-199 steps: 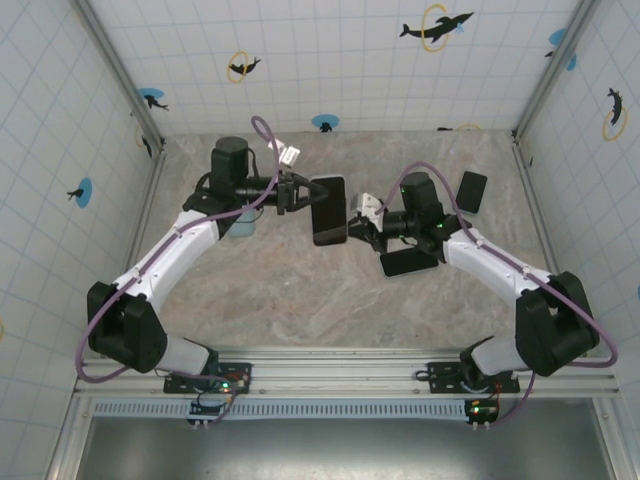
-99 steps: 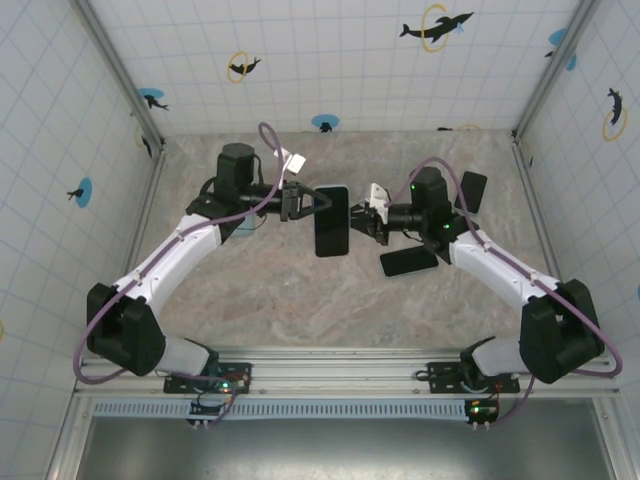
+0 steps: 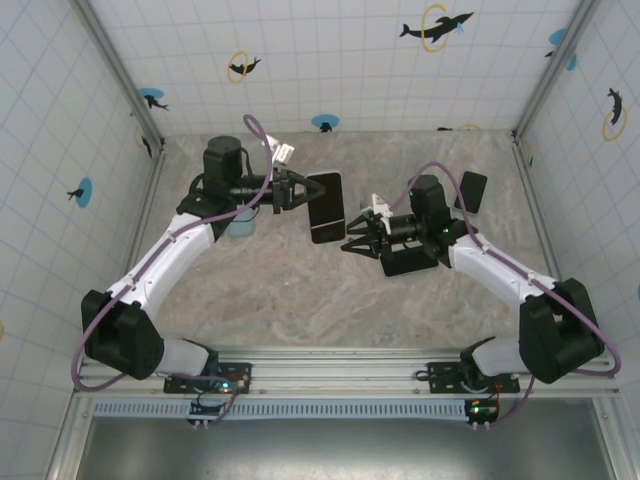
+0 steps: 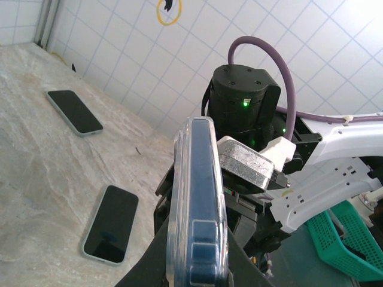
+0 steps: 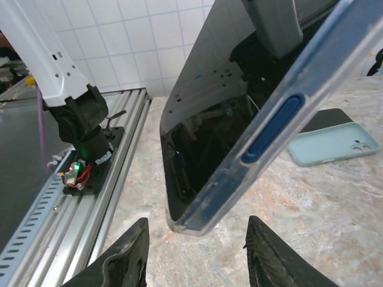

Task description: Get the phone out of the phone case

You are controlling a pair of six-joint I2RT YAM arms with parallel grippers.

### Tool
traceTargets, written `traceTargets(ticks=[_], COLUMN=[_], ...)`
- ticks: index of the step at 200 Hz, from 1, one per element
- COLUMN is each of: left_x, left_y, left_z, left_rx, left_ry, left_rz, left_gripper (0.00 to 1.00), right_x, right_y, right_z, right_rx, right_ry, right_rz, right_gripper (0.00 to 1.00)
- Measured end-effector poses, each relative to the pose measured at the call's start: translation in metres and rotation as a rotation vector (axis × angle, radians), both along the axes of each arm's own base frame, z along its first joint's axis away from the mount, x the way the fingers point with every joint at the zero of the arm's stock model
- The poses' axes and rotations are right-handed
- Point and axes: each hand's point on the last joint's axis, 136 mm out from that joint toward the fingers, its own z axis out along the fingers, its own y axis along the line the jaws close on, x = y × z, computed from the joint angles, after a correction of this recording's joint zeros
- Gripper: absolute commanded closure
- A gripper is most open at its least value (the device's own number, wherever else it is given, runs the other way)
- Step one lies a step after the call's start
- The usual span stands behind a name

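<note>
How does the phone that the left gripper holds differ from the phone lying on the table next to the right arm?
The held phone is up in the air, clamped in the left gripper; the table phone lies flat on the table, and nothing grips it. The held phone wears a clear case; the table phone shows a pale rim around its edge. Both have dark, unlit screens.

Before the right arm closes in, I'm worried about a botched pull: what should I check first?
1. Left claw shut on the cased phone: ok.
2. Right claw open: ok.
3. Right claw touching the cased phone: not ok, apart.
4. Phone out of its clear case: not ok, seated inside.
5. Loose phone on the table away from the held one: ok.
</note>
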Motion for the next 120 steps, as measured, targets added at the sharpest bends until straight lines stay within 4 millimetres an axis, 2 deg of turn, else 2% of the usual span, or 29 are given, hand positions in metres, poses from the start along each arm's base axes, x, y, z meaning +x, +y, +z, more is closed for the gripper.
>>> traceTargets(ticks=[30, 57, 105, 120], left_x=[0.000, -0.001, -0.001, -0.001], left_y=[0.000, 0.000, 0.000, 0.000], left_z=[0.000, 0.001, 0.001, 0.000], left_rx=[-0.001, -0.002, -0.003, -0.003], left_ry=[-0.002, -0.002, -0.001, 0.000], left_rz=[0.000, -0.004, -0.007, -0.008], left_gripper=[1.00, 1.00, 1.00, 1.00], right_x=[0.001, -0.001, -0.003, -0.003], right_y=[0.005, 0.008, 0.011, 0.012], right_z=[-0.004, -0.008, 0.000, 0.002], right_rx=[0.000, -0.002, 0.018, 0.026], right_ry=[0.044, 0.064, 0.060, 0.059], right_rz=[0.020, 0.034, 0.056, 0.062], right_gripper=[0.69, 0.70, 0.70, 0.73])
